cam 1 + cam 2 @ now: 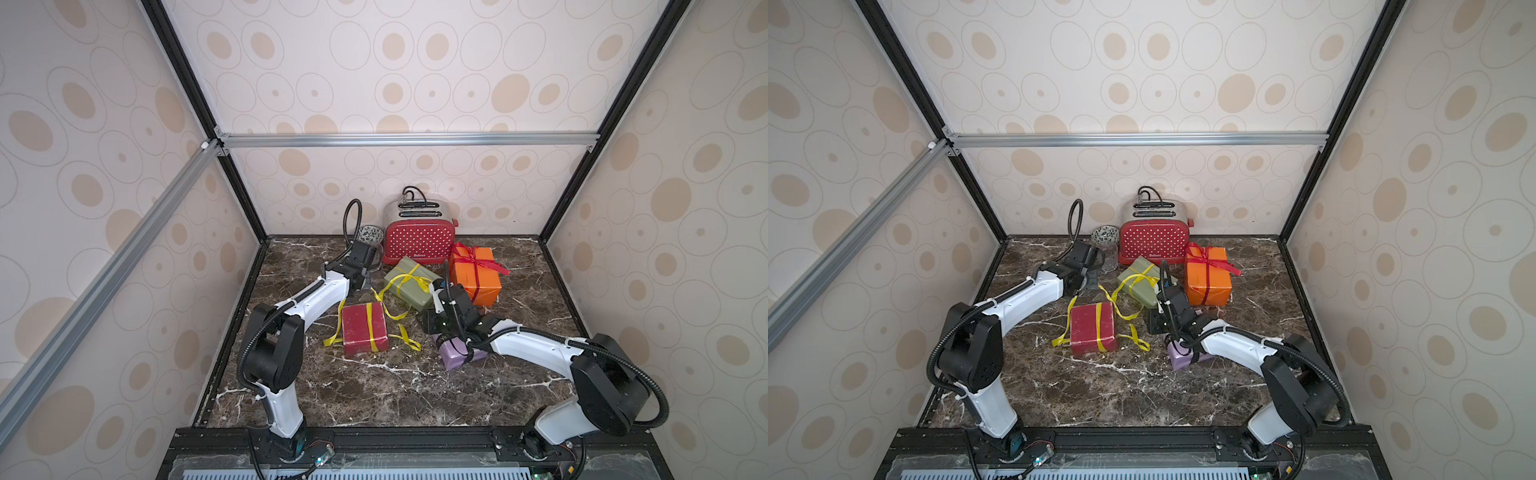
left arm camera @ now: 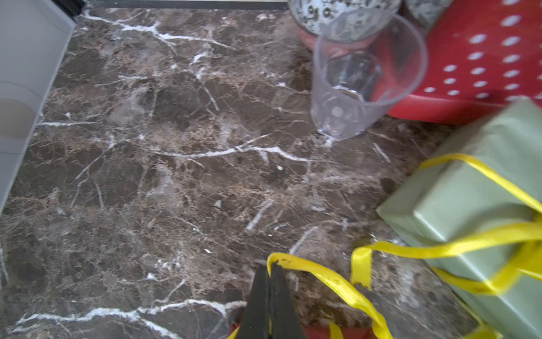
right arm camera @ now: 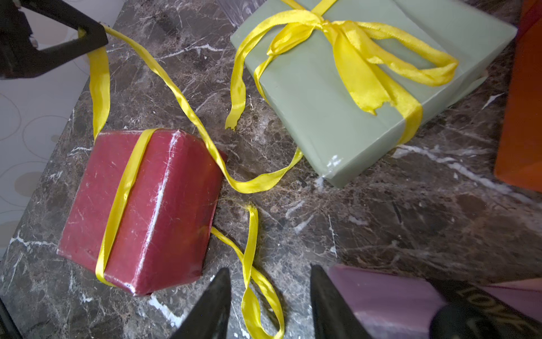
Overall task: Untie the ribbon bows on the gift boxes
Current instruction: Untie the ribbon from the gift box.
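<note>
The dark red box lies mid-table with its yellow ribbon untied and trailing. My left gripper is shut on that ribbon, holding a fold of it up behind the box. The right gripper hangs open above a loose ribbon end, between the dark red box and the lilac box. A black lettered ribbon crosses the lilac box. The olive green box carries a tied yellow bow. A tied red bow tops the orange box.
A red white-dotted toaster stands at the back wall. A clear plastic cup and a patterned bowl sit left of it, close to my left wrist. Walls enclose the marble table on three sides.
</note>
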Available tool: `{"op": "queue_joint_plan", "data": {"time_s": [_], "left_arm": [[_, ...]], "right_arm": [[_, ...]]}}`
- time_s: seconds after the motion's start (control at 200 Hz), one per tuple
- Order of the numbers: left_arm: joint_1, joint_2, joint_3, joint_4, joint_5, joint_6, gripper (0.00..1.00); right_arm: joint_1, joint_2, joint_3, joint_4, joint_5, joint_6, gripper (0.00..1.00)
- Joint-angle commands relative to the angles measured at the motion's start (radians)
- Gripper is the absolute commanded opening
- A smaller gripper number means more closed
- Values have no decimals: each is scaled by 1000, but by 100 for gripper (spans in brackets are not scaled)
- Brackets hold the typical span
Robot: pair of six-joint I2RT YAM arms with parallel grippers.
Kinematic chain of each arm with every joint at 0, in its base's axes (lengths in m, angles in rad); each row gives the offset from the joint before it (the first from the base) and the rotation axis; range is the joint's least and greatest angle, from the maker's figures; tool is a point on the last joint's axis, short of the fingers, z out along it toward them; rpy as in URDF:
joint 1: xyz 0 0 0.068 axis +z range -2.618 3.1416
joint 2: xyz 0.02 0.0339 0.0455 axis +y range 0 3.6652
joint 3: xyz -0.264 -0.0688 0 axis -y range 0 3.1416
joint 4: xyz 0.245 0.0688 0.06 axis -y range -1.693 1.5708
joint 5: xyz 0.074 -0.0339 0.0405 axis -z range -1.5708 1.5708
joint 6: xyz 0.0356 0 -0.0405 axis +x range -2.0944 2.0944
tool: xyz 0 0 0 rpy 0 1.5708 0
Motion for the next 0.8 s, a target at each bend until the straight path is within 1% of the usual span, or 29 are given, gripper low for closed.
{"op": "queue_joint_plan", "data": {"time_s": [0.0, 0.04, 0.135, 0.195, 0.24, 0.286, 0.361, 0.411, 0.471, 0.546, 0.676, 0.721, 0.792], "left_arm": [[46, -2, 23, -44, -41, -4, 8], [60, -6, 20, -52, -50, -13, 21], [88, -19, 21, -94, -97, -47, 63], [95, -36, 19, -116, -134, -60, 77], [96, -52, 15, -129, -163, -68, 92], [96, -67, 12, -139, -183, -72, 99], [97, -95, 6, -162, -245, -87, 99], [97, -117, 4, -214, -285, -105, 99], [96, -151, -7, -238, -307, -130, 99], [96, -211, -43, -245, -308, -156, 99], [97, -375, -160, -220, -258, -193, 99], [96, -442, -208, -182, -204, -166, 99], [95, -526, -255, -193, -135, -160, 99]], "right_arm": [[12, 14, -12, 19, 4, -12, 46], [15, 17, -11, 21, 4, -11, 46], [19, 27, -7, 23, 2, -12, 46], [21, 31, -3, 21, 0, -14, 46], [24, 33, -1, 17, 2, -16, 46], [24, 31, 0, 16, 5, -16, 46], [26, 26, -4, 19, 15, -19, 46], [26, 21, -7, 20, 24, -21, 46], [26, 15, -11, 21, 28, -21, 47], [26, 4, -14, 21, 35, -21, 47], [25, -23, -36, 46, 46, -16, 47], [25, -31, -43, 56, 47, -17, 47], [25, -39, -50, 60, 58, -16, 46]]}}
